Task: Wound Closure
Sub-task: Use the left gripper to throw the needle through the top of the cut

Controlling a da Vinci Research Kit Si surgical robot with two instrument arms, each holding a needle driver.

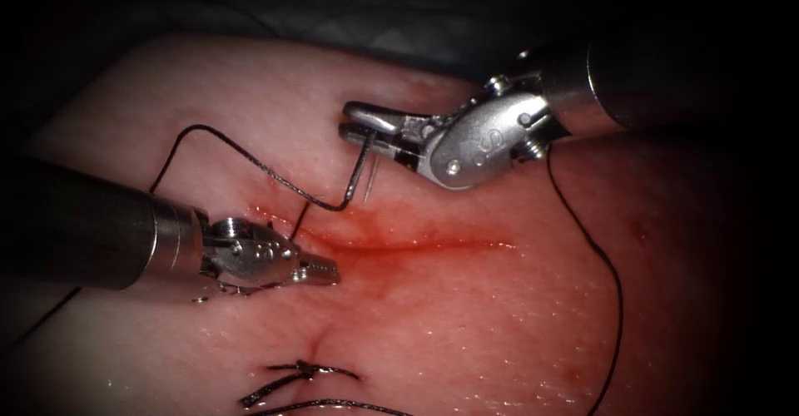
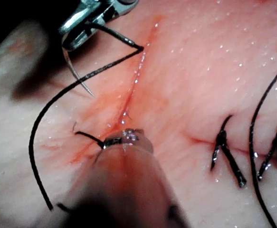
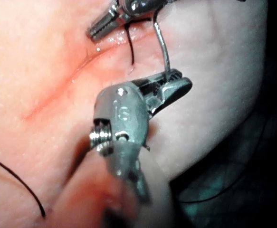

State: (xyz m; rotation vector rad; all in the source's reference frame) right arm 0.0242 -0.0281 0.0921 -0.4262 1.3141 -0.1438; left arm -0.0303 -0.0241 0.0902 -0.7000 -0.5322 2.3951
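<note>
Left end effector: lies low on the tissue at the left end of the cut, jaws clenched. In its own wrist view a short dark bit of thread sits right at the tip; whether it is pinched or just touching, I cannot tell.

Finished stitch: already tied nearer the viewer, cut ends lying loose. The reddened cut above it appears unsewn, so by my reading most of the closing remains.

Needle: held near its thread end by the right end effector, jaws clenched on it; the curve hangs down, its point just above the skin beside the cut, not in the tissue.

Thread: loops leftward from the needle; another strand trails down the right.

Room: the tissue's far edge lies close behind the right end effector; open skin to the right.
</note>
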